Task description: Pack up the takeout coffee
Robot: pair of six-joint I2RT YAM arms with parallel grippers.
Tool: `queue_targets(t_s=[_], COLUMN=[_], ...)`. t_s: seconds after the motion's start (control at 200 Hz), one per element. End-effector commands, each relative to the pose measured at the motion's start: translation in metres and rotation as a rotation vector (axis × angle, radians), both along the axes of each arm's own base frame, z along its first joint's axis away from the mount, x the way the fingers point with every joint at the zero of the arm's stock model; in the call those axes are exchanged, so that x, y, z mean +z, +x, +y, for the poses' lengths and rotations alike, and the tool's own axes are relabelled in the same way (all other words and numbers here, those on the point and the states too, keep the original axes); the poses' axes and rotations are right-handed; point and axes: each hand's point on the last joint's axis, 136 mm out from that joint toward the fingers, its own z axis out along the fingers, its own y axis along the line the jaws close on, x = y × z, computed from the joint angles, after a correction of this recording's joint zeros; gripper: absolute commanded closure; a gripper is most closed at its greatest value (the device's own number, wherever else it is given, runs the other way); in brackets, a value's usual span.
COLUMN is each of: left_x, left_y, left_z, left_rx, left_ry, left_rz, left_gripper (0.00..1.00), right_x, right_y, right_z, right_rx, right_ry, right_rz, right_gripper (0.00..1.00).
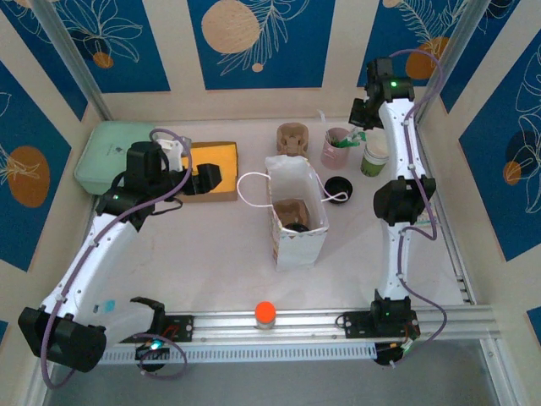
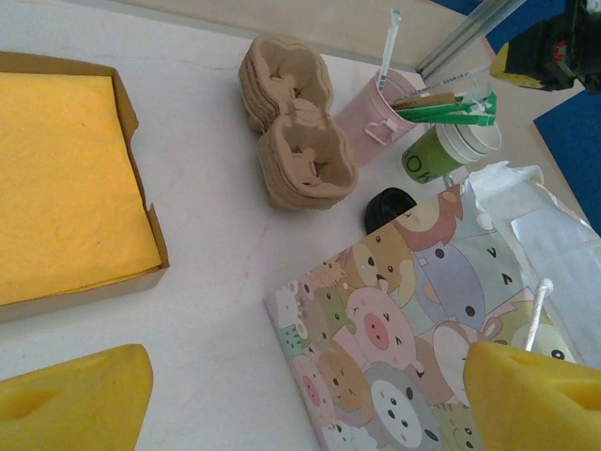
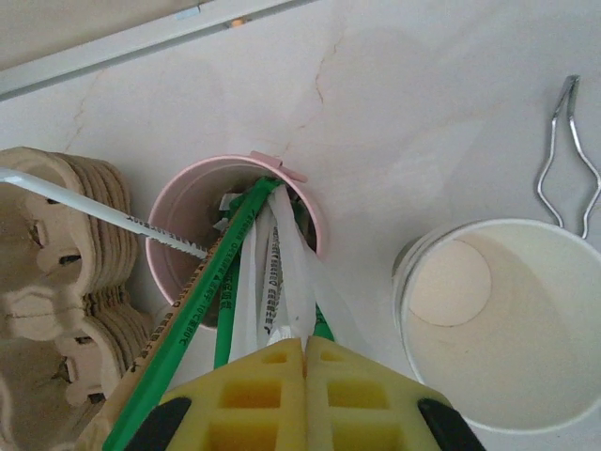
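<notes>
DESK: What is the widest thing here, and where is the coffee?

PHOTOGRAPHER: The pale table carries everything; at its middle stands the cartoon-printed paper bag, mouth open; inside sits a brown cup carrier; the dark round top in it reads as the takeout coffee, though the green wall is hidden, so I cannot be sure.

DESK: How would it handle?

PHOTOGRAPHER: By my judgement, light but full of liquid; the paper wall is soft enough to buckle, the plastic lid slick and liable to pop; take it around the wall just under the lid, upright, with a gentle squeeze.

DESK: And the claws?

PHOTOGRAPHER: The right gripper is over the pink cup at the back of the table, its yellow fingers pressed together on the paper-wrapped straws rising from that cup; the left gripper hangs near the bag, fingers wide apart, holding and touching nothing; what looks like a black lid lies on the table just beside the bag.
</notes>
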Motion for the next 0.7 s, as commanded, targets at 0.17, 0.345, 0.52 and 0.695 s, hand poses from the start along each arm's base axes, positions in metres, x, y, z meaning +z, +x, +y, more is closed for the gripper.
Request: queue_targets(t_s=[0.17, 0.345, 0.52, 0.695], left_x=[0.019, 0.022, 0.023, 0.022], left_y=[-0.002, -0.003, -0.003, -0.004], left_z=[0.007, 0.009, 0.009, 0.011], left_rx=[0.014, 0.020, 0.021, 0.024], left_ry=[0.014, 0.019, 0.020, 0.028], left_rz=[-0.059, -0.065, -0.068, -0.071], left_gripper=[0.14, 0.14, 0.14, 0.14], right_x=[0.056, 0.067, 0.085, 0.107], right_y=[-0.020, -0.029, -0.041, -0.055], right_z=[0.002, 0.008, 0.013, 0.012], right_rx=[0.014, 0.028, 0.037, 0.041], right_ry=[-0.033, -0.049, -0.078, -0.124], right_rz=[-0.106, -0.118, -0.152, -0.194], right_gripper=[1.00, 1.00, 1.00, 1.00])
